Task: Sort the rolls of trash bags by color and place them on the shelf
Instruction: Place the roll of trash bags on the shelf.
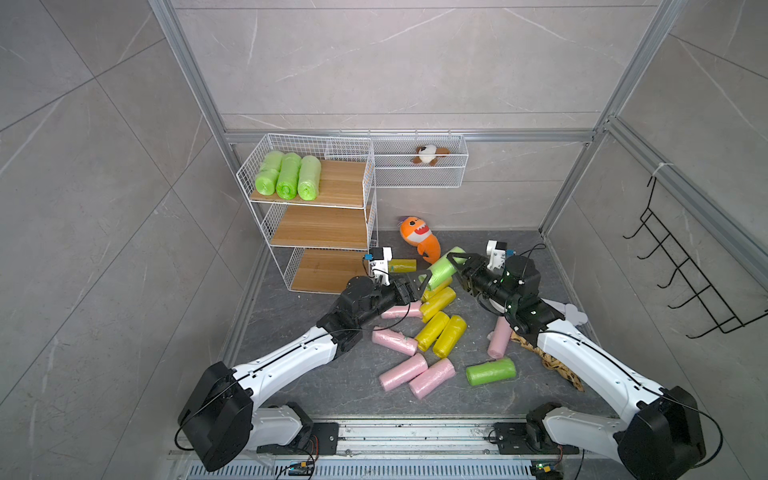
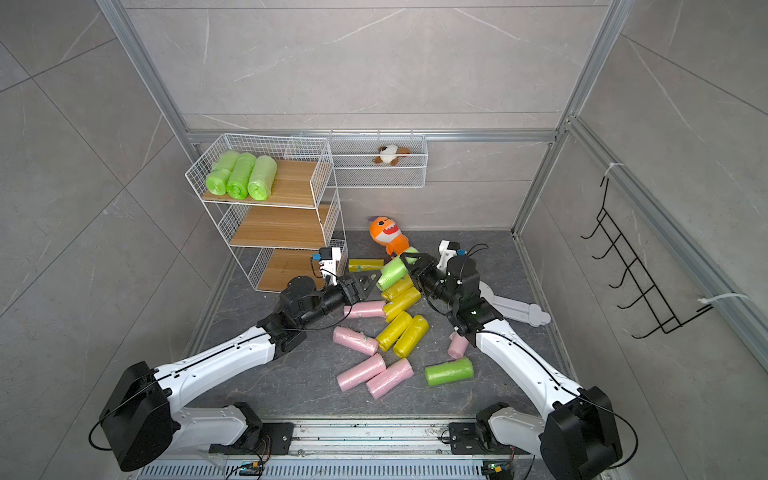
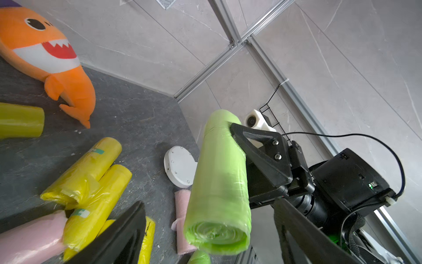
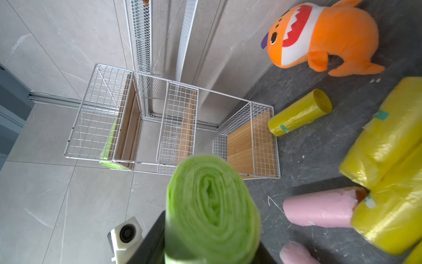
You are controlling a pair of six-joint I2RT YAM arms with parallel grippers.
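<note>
A green roll [image 1: 441,269] between two robot claws.
The right claw [image 1: 457,269] grips it; the left claw [image 1: 424,282] is wide open.

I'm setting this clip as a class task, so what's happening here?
The right gripper holds a green roll up off the floor, and the open left gripper sits at its free end, apparently for a handover. Three green rolls lie on the shelf top tier; yellow rolls and pink rolls lie on the floor.
</note>
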